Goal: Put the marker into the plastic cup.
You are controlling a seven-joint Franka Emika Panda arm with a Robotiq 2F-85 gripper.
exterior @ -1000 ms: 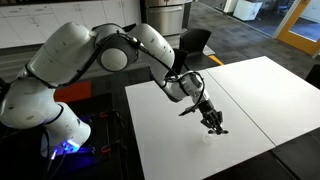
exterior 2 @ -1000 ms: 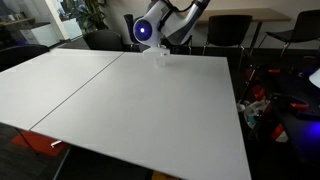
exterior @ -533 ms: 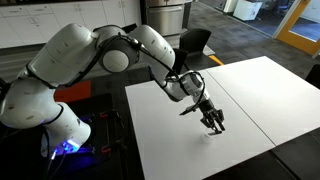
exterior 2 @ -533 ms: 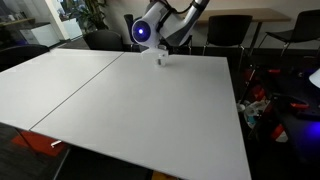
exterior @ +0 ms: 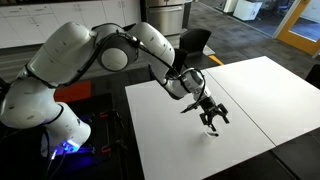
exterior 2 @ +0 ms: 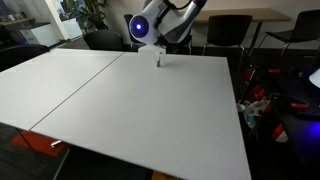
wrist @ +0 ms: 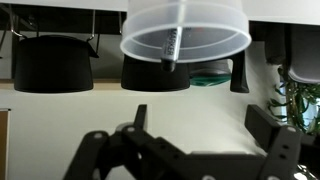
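Note:
In the wrist view the clear plastic cup [wrist: 185, 30] fills the top, and the black marker [wrist: 172, 45] stands inside it, leaning on the wall. My gripper [wrist: 203, 125] is open, its black fingers [wrist: 266, 124] spread wide with only the room's pale wall seen between them. In an exterior view my gripper [exterior: 212, 117] hangs open just above the faint cup [exterior: 211, 132]. In an exterior view the cup [exterior 2: 160, 60] shows as a small pale shape with a dark streak, under the arm.
The white table [exterior: 255, 90] has a seam running across it, and its edges are near the arm's base. A black chair [exterior: 196, 42] stands behind the table. More chairs [exterior 2: 226, 30] lie beyond the table's far side, and floor clutter lies near the arm's base.
The gripper has gone from shut to wide open and let go of the marker, which now rests in the cup. The hand has risen slightly.

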